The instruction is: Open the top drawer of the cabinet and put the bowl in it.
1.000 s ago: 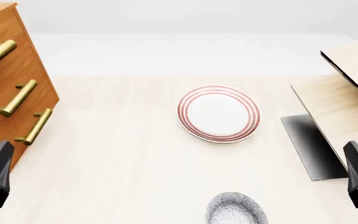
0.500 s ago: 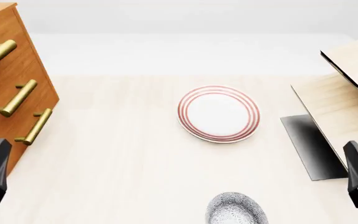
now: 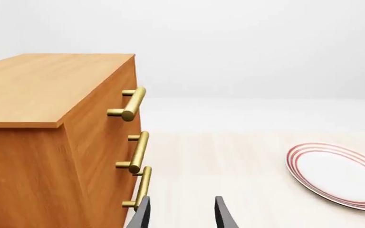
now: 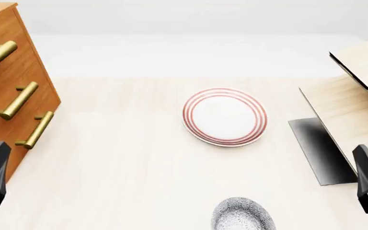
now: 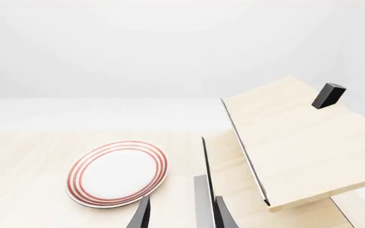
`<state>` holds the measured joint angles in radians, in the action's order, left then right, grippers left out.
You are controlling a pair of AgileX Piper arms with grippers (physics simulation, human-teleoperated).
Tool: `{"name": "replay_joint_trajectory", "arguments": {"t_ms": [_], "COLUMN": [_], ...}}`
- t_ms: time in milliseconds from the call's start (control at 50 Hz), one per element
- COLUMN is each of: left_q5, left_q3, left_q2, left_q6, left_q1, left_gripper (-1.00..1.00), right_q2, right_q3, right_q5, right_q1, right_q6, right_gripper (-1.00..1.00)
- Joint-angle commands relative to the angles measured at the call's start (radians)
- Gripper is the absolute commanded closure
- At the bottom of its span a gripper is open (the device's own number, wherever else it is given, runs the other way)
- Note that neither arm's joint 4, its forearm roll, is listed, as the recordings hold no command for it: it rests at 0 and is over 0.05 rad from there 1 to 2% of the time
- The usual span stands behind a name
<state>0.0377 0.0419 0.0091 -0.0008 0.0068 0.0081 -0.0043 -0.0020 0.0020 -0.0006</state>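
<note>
Pale table; cabinet shut. Left pincer open, empty: should square to top drawer handle before closing.

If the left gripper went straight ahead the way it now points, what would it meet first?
Probably nothing. In its wrist view the left gripper points along bare table, between the cabinet with its brass handles and the plate. The lowest handle looks close beside that line; depth is unclear.

L gripper jaws apart, empty | R gripper same
</note>
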Motion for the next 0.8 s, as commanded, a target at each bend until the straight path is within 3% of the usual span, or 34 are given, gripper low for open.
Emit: {"name": "replay_joint_trajectory", "arguments": {"t_ms": [20,40,80,100,120,180,260,320,380,500,560,720,760,800], "left_q5": [0.001,0.024,-0.002,-0.100,-0.124,-0.099,-0.061,-0.023,0.001,-0.007,-0.002,0.003,-0.022,-0.025], "left_q3": [0.007,0.021,0.017,0.001,0.000,0.023,0.040,0.067,0.076,0.105,0.122,0.150,0.146,0.154], "left_q2": [0.035,0.030,0.078,0.235,0.257,0.243,0.218,0.207,0.182,0.209,0.219,0.216,0.237,0.236], "left_q6": [0.000,0.079,0.094,0.253,0.285,0.289,0.366,0.366,0.460,0.567,0.572,0.698,0.761,0.771], "left_q1": [0.013,0.000,0.013,0.028,0.039,0.015,0.023,0.019,0.039,0.017,-0.005,-0.011,-0.017,-0.021], "left_gripper": [-1.00,-1.00,-1.00,-1.00,-1.00,-1.00,-1.00,-1.00,-1.00,-1.00,-1.00,-1.00,-1.00,-1.00], "right_q2": [0.001,0.001,0.001,0.001,0.001,0.001,0.001,0.001,0.001,0.001,0.001,0.001,0.002,0.001], "right_q3": [0.000,0.000,0.000,0.000,0.000,0.000,0.000,0.000,0.000,0.000,0.000,0.000,0.000,0.000], "right_q5": [0.000,0.000,0.000,0.000,0.000,0.000,0.000,0.000,0.000,0.000,0.000,0.000,0.000,0.000], "right_q1": [0.000,0.000,0.000,0.000,0.000,0.000,0.000,0.001,0.001,0.001,0.001,0.001,0.001,0.001], "right_q6": [0.000,0.000,0.000,0.000,0.000,0.000,0.000,0.000,0.000,-0.001,0.000,-0.001,0.000,0.000], "right_gripper": [-1.00,-1.00,-1.00,-1.00,-1.00,-1.00,-1.00,-1.00,-1.00,-1.00,-1.00,-1.00,-1.00,-1.00]}}
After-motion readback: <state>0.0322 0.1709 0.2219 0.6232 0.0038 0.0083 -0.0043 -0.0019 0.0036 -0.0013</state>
